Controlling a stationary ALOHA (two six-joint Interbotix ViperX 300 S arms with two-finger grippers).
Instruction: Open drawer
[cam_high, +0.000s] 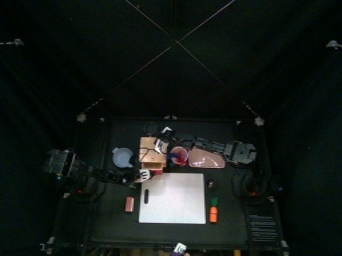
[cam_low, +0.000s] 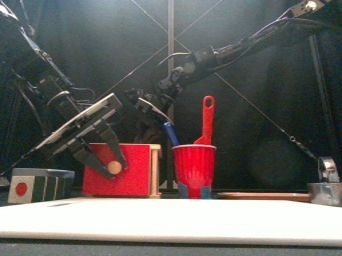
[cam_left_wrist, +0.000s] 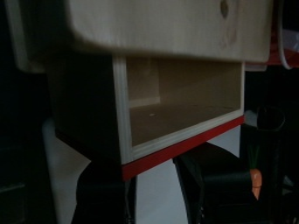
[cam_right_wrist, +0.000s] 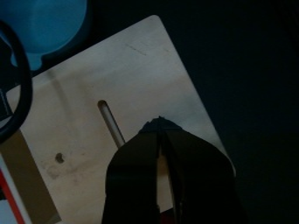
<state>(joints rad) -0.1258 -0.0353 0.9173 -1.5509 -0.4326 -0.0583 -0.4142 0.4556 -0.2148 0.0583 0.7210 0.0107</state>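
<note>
**Drawer pulled out, left gripper at its red front**

The small wooden drawer unit (cam_low: 123, 168) stands at the table's (cam_high: 234, 215) back left, beside a red cup (cam_low: 194, 170). A red-handled utensil (cam_low: 206, 118) and a blue one (cam_low: 170, 134) stand up out of the cup. The left gripper (cam_low: 104, 150) sits at the red drawer front, its two jaws a little apart around the knob (cam_low: 115, 168); whether they press it I cannot tell.

The left wrist view looks inside: the drawer (cam_left_wrist: 176, 114) is pulled out beneath the cabinet's top, and its pale wooden hollow holds nothing I can see.

The right wrist view looks down on the cabinet's plain top panel (cam_right_wrist: 111, 122), with a blue bowl (cam_right_wrist: 47, 31) just past its edge. The right gripper (cam_right_wrist: 163, 144) hangs over that panel with jaws closed together, gripping nothing.

From above, a white sheet (cam_high: 175, 198) lies in front.
</note>
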